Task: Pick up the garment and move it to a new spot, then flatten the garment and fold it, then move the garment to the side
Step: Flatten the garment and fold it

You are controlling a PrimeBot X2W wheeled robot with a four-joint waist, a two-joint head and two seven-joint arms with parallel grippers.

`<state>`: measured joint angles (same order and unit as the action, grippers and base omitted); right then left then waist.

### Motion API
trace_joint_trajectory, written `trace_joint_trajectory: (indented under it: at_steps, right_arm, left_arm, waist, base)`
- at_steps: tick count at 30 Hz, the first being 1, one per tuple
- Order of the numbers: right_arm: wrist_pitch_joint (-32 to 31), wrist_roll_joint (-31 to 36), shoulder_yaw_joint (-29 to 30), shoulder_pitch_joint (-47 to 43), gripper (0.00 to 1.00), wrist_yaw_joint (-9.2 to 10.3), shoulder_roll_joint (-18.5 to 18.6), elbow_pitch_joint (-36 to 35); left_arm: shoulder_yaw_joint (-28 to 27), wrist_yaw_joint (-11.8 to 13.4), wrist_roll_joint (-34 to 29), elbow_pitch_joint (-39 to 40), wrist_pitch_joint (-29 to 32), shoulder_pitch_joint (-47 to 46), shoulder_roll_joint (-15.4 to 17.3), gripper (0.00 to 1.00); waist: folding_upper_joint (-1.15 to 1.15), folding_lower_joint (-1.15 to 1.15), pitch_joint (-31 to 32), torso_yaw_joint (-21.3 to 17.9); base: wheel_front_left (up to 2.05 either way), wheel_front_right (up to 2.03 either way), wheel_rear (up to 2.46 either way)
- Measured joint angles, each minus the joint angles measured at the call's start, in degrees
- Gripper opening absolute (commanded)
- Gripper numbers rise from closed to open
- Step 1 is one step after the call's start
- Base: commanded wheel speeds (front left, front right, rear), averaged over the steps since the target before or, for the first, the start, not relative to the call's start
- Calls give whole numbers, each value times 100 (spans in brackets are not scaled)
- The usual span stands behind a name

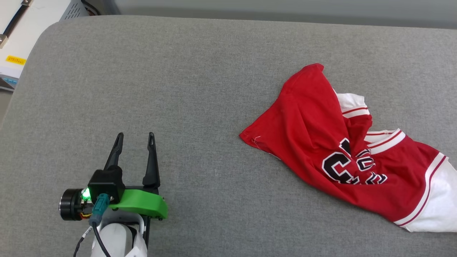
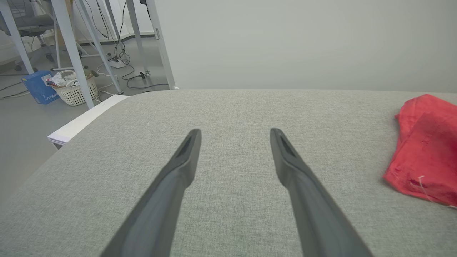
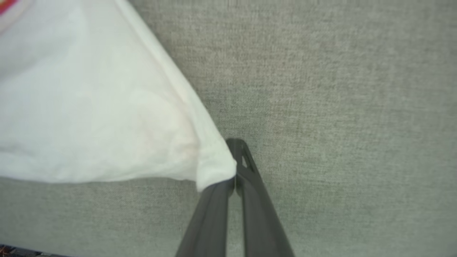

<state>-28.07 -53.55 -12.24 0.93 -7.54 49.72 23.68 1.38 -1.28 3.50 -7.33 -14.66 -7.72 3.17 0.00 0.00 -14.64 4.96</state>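
The garment [image 1: 321,142], a red jersey T-shirt with white sleeves and black-and-white letters, lies crumpled at the right of the grey padded table [image 1: 200,89]. Its red hem corner [image 2: 425,142] shows at the right of the left wrist view. My left gripper [image 1: 135,137] rests at the lower left, open and empty, far from the cloth. In the right wrist view my right gripper [image 3: 234,171] is shut on the corner of a white sleeve [image 3: 89,107] of the garment, the cloth draped over its left finger.
The table's rounded left edge [image 2: 71,150] drops to a floor with metal legs, cables, a white basket [image 2: 75,91] and a blue box [image 2: 37,87]. White equipment [image 1: 21,32] stands past the far left corner.
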Motion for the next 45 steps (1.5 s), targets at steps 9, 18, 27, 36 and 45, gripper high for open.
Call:
trace_joint_trajectory:
  at_steps: [9,18,27,36,45]
  right_arm:
    - [1371,820,695,41,100,-1,-297,-501]
    - [2391,2093,1612,40,100,0,-922,-1992]
    - [3237,3173,1696,49,100,0,-2523,-3105]
    - [3472,3578,1150,50,100,0,-2956,-3066]
    - [3546,3566,781,314,100,0,-2939,-2765]
  left_arm:
    - [-145,-8,-59,-11,-1,42,15,100]
    - [-183,-187,-90,11,0,-46,166,100]
    - [355,-548,-22,-528,68,-1477,616,100]
    - [2695,-604,1836,-1305,2459,-3849,1223,100]
    - [5455,-604,4125,-1088,5086,-5219,2013,100]
  waist:
    - [0,0,339,-90]
    - [0,0,581,-303]
    - [0,0,483,-461]
    - [0,0,201,-597]
    - [0,0,-140,-888]
  base:
    - [0,0,0]
    - [0,0,0]
    - [0,0,0]
    - [0,0,0]
    - [0,0,0]
